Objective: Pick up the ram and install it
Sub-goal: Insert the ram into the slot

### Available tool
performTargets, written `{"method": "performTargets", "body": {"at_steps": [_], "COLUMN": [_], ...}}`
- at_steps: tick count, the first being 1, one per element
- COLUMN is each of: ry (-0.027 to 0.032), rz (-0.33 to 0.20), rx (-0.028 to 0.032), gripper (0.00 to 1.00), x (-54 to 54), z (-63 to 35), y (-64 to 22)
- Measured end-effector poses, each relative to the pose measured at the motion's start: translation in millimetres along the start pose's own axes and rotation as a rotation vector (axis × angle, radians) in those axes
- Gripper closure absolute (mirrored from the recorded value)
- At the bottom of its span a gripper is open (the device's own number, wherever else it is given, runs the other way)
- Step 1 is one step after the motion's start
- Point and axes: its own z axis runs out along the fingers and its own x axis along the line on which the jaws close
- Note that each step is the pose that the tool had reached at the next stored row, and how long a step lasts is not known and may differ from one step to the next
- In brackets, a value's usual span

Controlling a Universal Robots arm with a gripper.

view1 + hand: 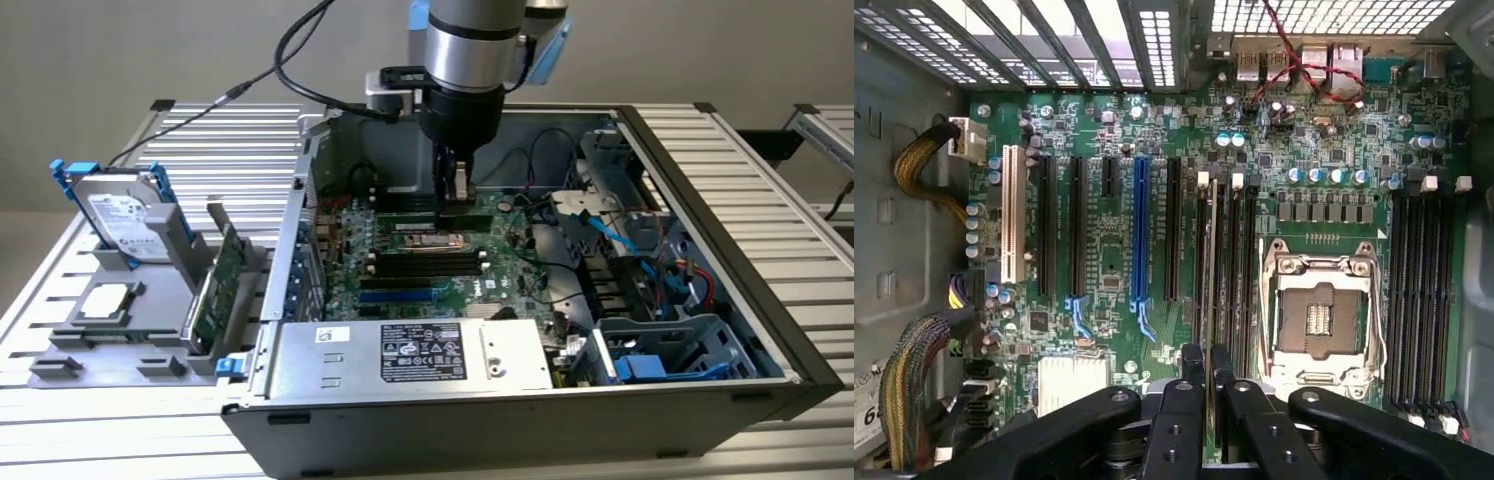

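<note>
the claw (pixel 1209 370) is nearly closed, pinching the ram (pixel 1211 270) edge-on, lined up along the black memory slots (pixel 1239 270) on the motherboard (pixel 1104 290) inside the open computer case (pixel 467 440)

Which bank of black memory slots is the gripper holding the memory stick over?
The bank between the processor socket and the blue slot; the gripper holds the memory stick edge-on above it. The other bank lies beyond the socket.
</note>
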Motion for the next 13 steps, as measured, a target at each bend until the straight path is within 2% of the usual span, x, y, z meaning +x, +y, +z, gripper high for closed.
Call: {"method": "performTargets", "body": {"at_steps": [1,10,13], "ry": [0.0,-0.0001,0.0001], "rz": [0.0,0.0,0.0], "rx": [0.0,-0.0001,-0.0024], "gripper": [0.86,0.86,0.86], "x": [-0.1,-0.6,-0.7], "z": [9.4,26.7,32.2], "y": [-1.2,-2.2,-2.5]}}
